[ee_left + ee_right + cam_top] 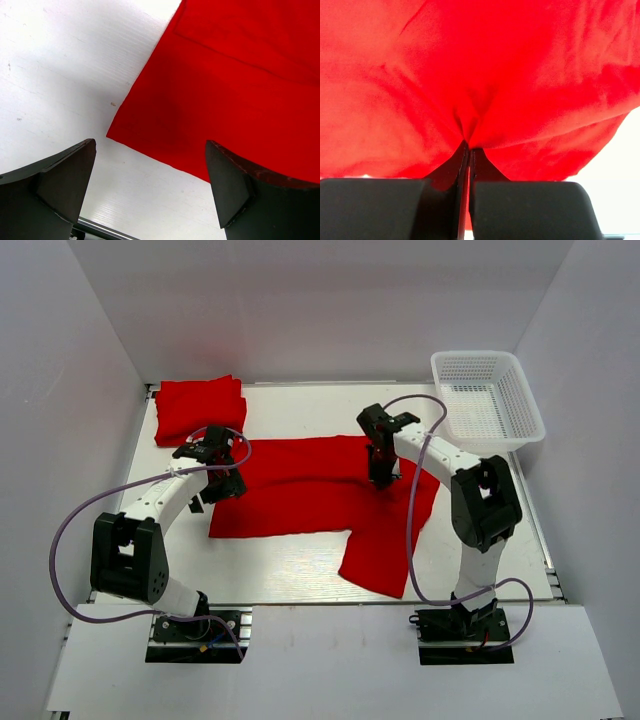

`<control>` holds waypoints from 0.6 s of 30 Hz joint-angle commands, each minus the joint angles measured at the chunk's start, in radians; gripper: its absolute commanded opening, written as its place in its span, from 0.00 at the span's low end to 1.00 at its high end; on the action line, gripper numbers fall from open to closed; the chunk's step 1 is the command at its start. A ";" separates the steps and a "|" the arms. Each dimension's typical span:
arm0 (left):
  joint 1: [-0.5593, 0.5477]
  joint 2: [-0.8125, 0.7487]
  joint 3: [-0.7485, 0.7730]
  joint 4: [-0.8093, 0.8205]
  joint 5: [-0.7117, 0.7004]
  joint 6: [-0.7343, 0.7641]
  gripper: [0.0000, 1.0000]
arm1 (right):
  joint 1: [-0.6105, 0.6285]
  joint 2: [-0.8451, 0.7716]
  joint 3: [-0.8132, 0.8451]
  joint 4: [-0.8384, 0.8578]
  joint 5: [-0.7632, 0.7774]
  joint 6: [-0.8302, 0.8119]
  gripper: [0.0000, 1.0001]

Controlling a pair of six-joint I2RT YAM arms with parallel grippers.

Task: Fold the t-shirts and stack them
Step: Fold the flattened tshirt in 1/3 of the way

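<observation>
T-shirt (300,495) lies spread mid table (290,575); we see right gripper (468,150) pinching a fold of it, left gripper (150,144) spread wide over its left corner. Folded t-shirts (198,408) sit back-left.

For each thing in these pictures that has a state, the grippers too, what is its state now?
Spread shirt: lying flat, not folded up, pinched in the middle of its right part.
Folded pile: folded, lying at the far left corner.
Basket: upright, looks empty.
Left gripper: open, holding nothing, over the spread shirt's left corner.
Right gripper: shut on the spread shirt, with cloth bunched between its fingers.
</observation>
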 commanded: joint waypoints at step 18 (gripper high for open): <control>-0.003 -0.032 0.007 0.001 0.010 0.011 1.00 | 0.001 -0.006 0.198 -0.243 -0.279 -0.188 0.90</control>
